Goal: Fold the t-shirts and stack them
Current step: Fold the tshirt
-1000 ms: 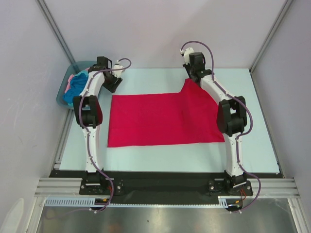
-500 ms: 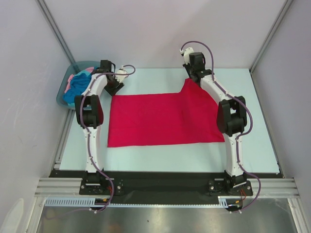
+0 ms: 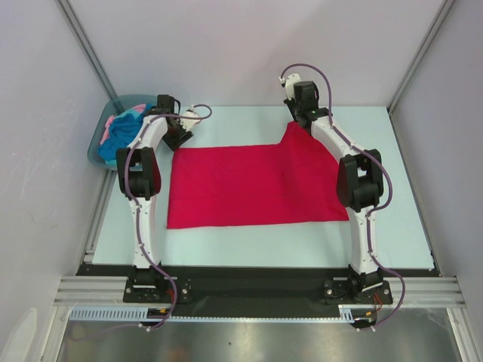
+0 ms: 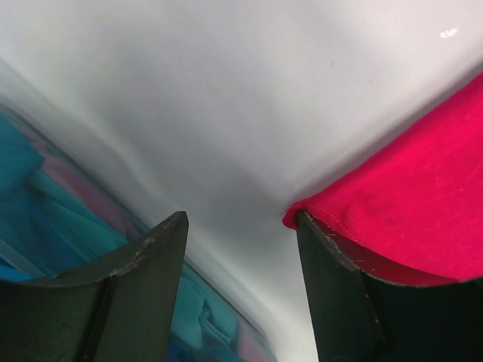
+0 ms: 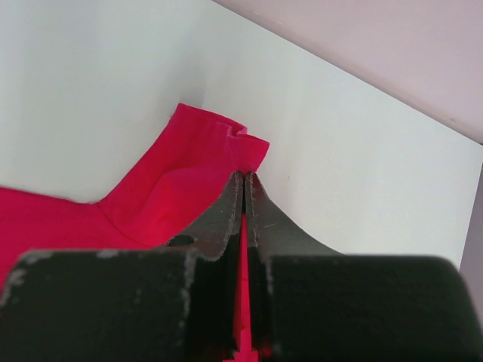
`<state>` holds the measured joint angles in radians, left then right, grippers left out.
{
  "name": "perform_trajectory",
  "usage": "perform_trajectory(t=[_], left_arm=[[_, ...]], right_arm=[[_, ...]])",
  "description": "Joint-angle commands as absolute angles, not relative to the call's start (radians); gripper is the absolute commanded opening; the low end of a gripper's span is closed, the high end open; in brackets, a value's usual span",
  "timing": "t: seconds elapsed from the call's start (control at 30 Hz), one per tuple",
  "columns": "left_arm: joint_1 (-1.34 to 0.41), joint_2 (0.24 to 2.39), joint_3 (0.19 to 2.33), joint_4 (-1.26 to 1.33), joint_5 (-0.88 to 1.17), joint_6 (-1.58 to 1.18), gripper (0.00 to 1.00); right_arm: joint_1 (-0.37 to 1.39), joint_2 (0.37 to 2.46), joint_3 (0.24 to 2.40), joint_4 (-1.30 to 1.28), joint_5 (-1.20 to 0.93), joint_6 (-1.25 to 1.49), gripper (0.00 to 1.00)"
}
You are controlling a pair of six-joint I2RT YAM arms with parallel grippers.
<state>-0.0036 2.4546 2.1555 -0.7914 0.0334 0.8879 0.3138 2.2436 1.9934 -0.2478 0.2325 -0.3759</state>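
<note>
**Red shirt** [image 3: 249,185]: spread flat on the table [image 3: 226,241] between the two arms. Its far right corner is drawn up into a peak at the right tool [image 3: 297,119].

**Right tool** [image 5: 245,181]: jaws pressed together, with a thin edge of the red shirt [image 5: 181,188] pinched between them. The gathered cloth is bunched just beyond the tips.

**Left tool** [image 4: 240,226]: jaws held wide, with nothing between them. It is set over bare table at the far left corner of the red shirt [image 4: 407,204]. That corner is seen right at the inner edge of one finger [image 4: 332,286].

**Blue shirt** [image 3: 118,138] and **pink shirt** [image 3: 112,121]: heaped together in the tub [image 3: 93,153], at the table's far left corner, close to the left tool.
</note>
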Motion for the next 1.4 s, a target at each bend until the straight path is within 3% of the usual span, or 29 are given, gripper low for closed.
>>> perform_trajectory(t=[0.0,0.47,0.77,0.9,0.97,1.0,1.1,1.37], left_arm=[[0.026,2.427,2.117,-0.848,-0.008,0.905,0.66],[0.009,2.413,2.134,-0.913,0.09,0.896,0.65],[0.009,2.444,2.137,-0.946,0.144,0.862,0.6],[0.008,2.456,2.138,-0.946,0.16,0.853,0.52],[0.009,2.467,2.143,-0.946,0.163,0.847,0.41],[-0.018,2.473,2.146,-0.946,0.161,0.845,0.25],[-0.025,2.493,2.154,-0.946,0.155,0.839,0.0],[-0.028,2.481,2.158,-0.933,0.179,0.805,0.0]], right_arm=[[0.324,2.206,2.008,-0.19,0.252,-0.387,0.0],[0.327,2.207,2.01,-0.189,0.253,-0.387,0.0],[0.333,2.204,2.006,-0.19,0.253,-0.385,0.0],[0.334,2.201,2.005,-0.189,0.253,-0.388,0.0],[0.337,2.2,2.005,-0.19,0.252,-0.388,0.0],[0.337,2.2,2.005,-0.19,0.252,-0.388,0.0],[0.339,2.2,2.005,-0.19,0.253,-0.39,0.0],[0.342,2.194,1.997,-0.198,0.25,-0.39,0.0]])
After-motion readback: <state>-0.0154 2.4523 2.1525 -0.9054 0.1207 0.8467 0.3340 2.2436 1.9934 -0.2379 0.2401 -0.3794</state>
